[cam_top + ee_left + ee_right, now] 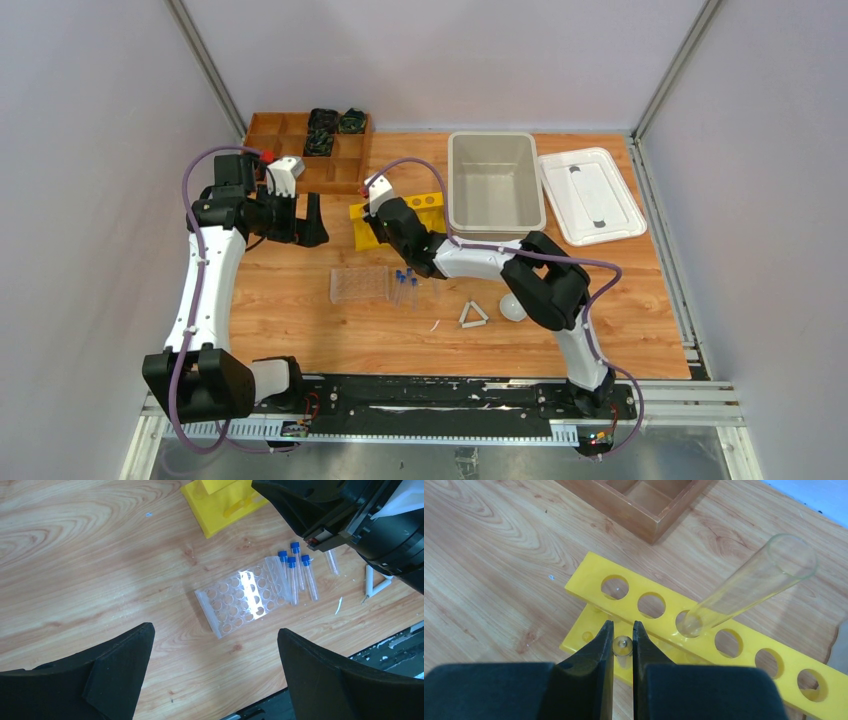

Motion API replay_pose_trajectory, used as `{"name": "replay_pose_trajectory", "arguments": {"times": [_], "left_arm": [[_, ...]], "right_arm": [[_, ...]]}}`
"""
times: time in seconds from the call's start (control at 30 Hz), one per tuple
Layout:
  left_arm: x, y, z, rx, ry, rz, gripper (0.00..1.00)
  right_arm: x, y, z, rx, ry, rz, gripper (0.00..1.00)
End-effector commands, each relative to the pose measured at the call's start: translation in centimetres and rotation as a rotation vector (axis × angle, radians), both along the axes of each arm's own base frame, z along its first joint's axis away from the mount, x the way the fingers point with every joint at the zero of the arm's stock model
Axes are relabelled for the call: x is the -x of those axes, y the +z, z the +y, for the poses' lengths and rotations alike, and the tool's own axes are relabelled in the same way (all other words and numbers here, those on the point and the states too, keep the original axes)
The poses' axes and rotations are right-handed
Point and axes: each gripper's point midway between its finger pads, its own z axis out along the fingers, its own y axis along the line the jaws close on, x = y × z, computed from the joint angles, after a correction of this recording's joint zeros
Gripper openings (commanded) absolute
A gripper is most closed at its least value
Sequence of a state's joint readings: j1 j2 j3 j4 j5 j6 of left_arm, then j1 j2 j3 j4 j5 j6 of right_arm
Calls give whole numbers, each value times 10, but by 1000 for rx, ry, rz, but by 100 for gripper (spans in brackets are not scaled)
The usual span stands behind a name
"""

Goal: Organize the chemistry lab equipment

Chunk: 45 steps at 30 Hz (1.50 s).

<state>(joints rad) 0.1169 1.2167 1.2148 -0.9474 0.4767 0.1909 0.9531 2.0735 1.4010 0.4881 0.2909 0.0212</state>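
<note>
We see the right gripper (623,624) nearly closed on a small clear tube (622,646). The tube faces the wrist camera end-on between the two fingers, and we cannot tell whether it carries a cap. It is held just above the near edge of the yellow rack (704,630), where a larger clear tube (744,582) leans in the third hole with its mouth open. A corner of the wooden tray (649,510) lies just beyond the rack. The left gripper (215,632) hangs over the table (100,555) with its fingers spread wide and nothing between them. Below it the clear plastic tube rack (245,600) lies flat on the wood. Four blue-capped tubes (295,572) lie side by side against its far end. From above, we find the white triangle frame (473,315) near the front of the table, to the right of those tubes. The white round dish (512,308) sits just beside it, partly hidden by the right arm. A grey bin (495,215) stands at the back with its lid (590,195) lying alongside.
</note>
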Motion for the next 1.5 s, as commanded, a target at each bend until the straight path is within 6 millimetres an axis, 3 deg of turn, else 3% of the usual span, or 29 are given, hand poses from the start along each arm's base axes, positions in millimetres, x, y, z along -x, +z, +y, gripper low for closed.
{"name": "replay_pose_trajectory", "arguments": {"times": [0.0, 0.33, 0.43, 0.53, 0.77, 0.9, 1.03, 1.17, 1.27, 1.47], "left_arm": [[-4, -2, 6, -15, 7, -15, 100], [-6, -2, 11, -16, 20, -18, 100], [-6, -1, 12, -16, 23, -20, 100], [-7, 0, 13, -16, 27, -23, 100], [-5, 6, 12, -7, 30, -41, 100], [-4, 9, 11, -2, 33, -50, 100], [-2, 15, 9, 10, 34, -67, 100], [1, 19, 8, 10, 32, -81, 100], [1, 20, 8, 9, 35, -86, 100], [2, 25, 7, 20, 39, -97, 100]], "right_arm": [[-8, -9, -2, -6, -19, 0, 0], [-5, -21, 7, -23, -7, 34, 1], [-7, -21, 8, -31, -29, 45, 15], [-5, -13, 11, -46, -35, 42, 27], [9, 28, 9, -71, -46, 22, 46], [29, 49, -2, -94, -54, 58, 48], [51, 56, -32, -116, -114, 153, 44], [72, 42, -70, -94, -198, 248, 35], [89, 17, -96, -27, -251, 338, 33], [111, -33, -125, 81, -334, 470, 33]]}}
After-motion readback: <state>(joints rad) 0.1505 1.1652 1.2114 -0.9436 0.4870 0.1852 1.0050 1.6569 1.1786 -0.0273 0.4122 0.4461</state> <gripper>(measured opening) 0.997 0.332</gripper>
